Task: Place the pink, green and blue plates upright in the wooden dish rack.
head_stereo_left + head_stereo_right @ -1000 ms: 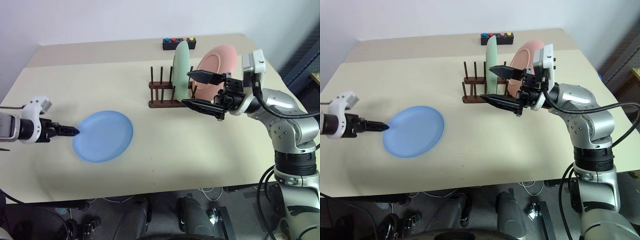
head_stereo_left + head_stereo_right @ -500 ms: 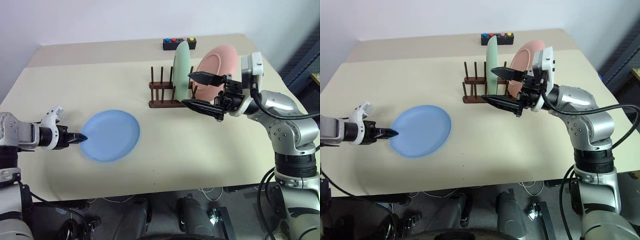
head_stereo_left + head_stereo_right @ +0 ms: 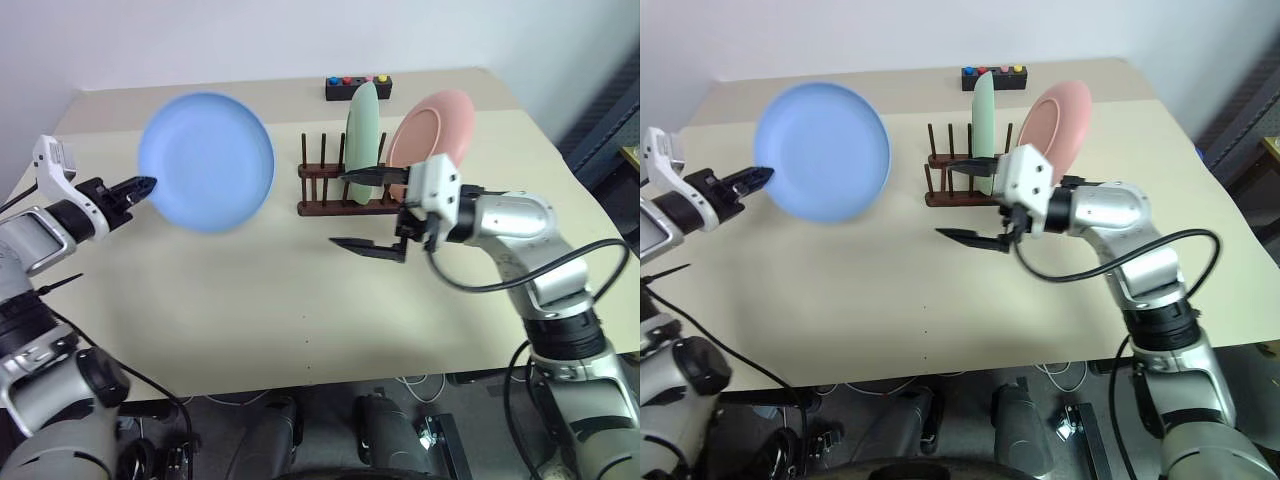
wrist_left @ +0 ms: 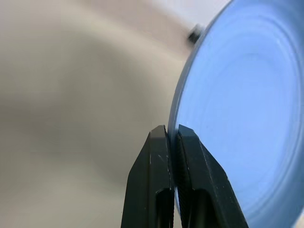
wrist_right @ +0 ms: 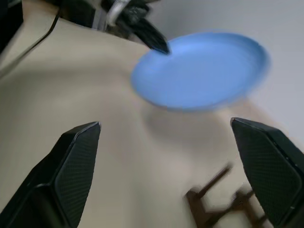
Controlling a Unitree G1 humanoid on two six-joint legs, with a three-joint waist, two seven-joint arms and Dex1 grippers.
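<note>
Above the beige table [image 3: 250, 300], left tool [image 3: 147, 184] pinches the round, matte blue plate [image 3: 206, 162]; right tool [image 3: 362, 208] wide.

A plain light blue round matte plate [image 3: 206, 162] sits upper left of the frame. A pale mint green plate [image 3: 362, 140] and a salmon pink plate [image 3: 433, 132] stand in a dark brown wooden rack [image 3: 325, 192]. The tabletop [image 3: 300, 300] is plain beige. Both claws have black fingers [image 4: 164, 190].

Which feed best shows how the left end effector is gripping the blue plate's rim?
The left wrist view: the left end effector is shut on the rim of the blue plate, seen close and edge-on. The eye views show the whole plate lifted off the table, with the pinch small. The right wrist view shows plate and grip from afar.
</note>
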